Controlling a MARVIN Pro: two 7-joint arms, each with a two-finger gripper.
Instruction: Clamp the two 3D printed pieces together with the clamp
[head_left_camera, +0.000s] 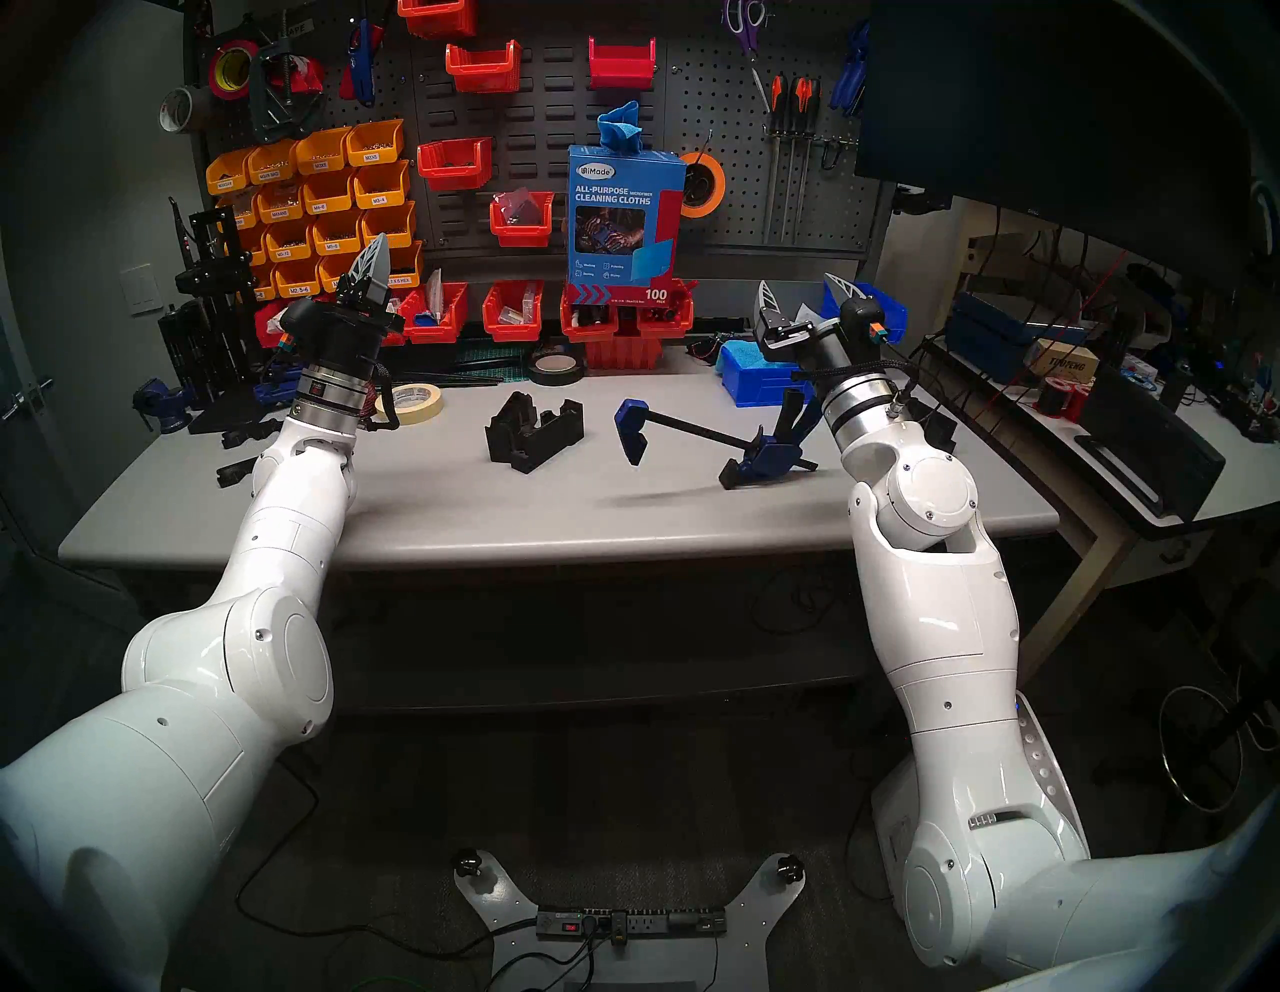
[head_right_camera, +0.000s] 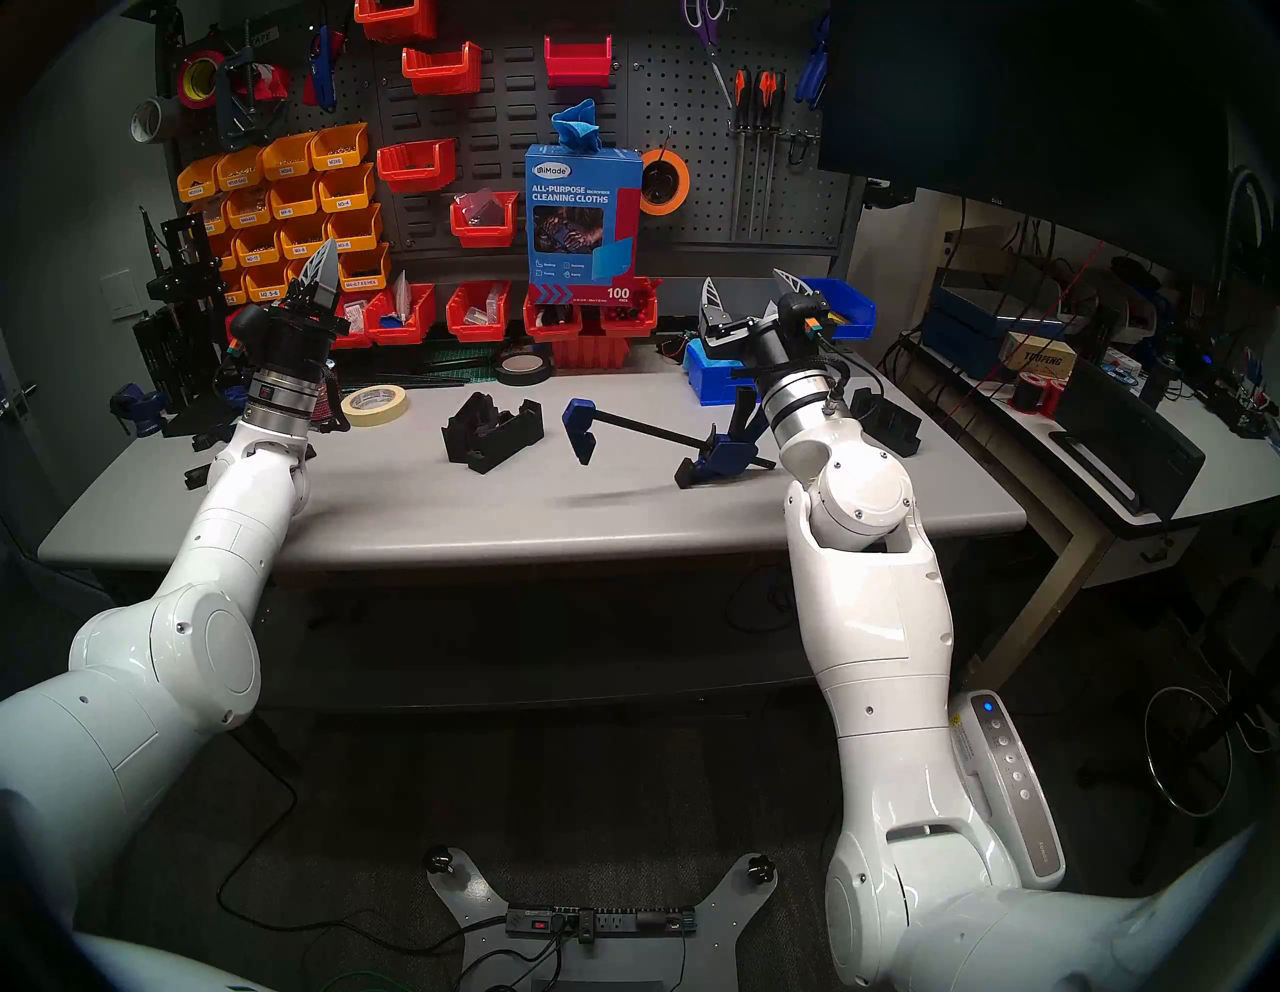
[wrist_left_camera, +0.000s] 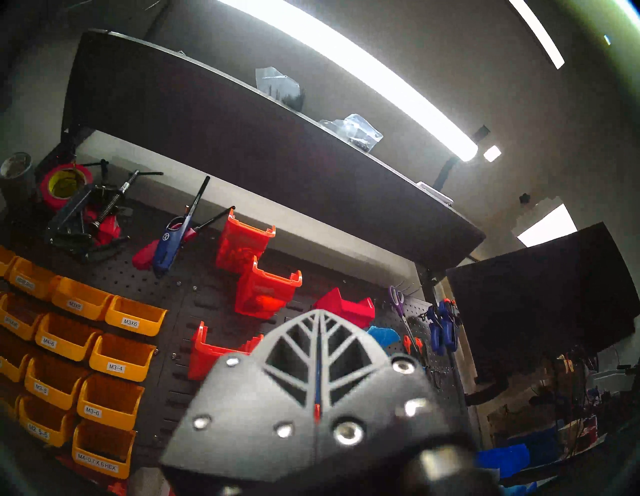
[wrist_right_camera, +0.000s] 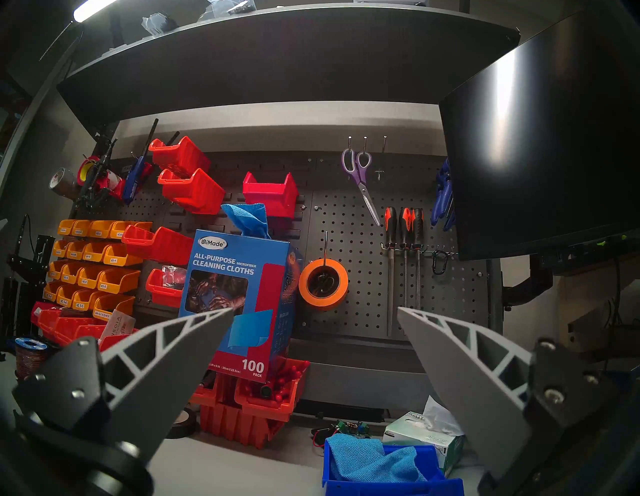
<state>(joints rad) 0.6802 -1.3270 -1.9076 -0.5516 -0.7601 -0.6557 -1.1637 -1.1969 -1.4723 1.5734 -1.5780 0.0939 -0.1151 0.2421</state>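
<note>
Plainly, nothing is clamped yet. The two pieces sit together mid-table, untouched; the clamp lies just to their right, its jaws wide apart. Both arms are raised: left gripper fingers closed and empty, right gripper fingers spread, empty. A tape roll sits clear at left; the right forearm partly hides the clamp's handle.

We see our left gripper pressed shut, its two ribbed grey fingers meeting along one seam and holding nothing. Beyond the tips hang red bins on the pegboard; yellow labelled bins sit left of the jaws.
</note>
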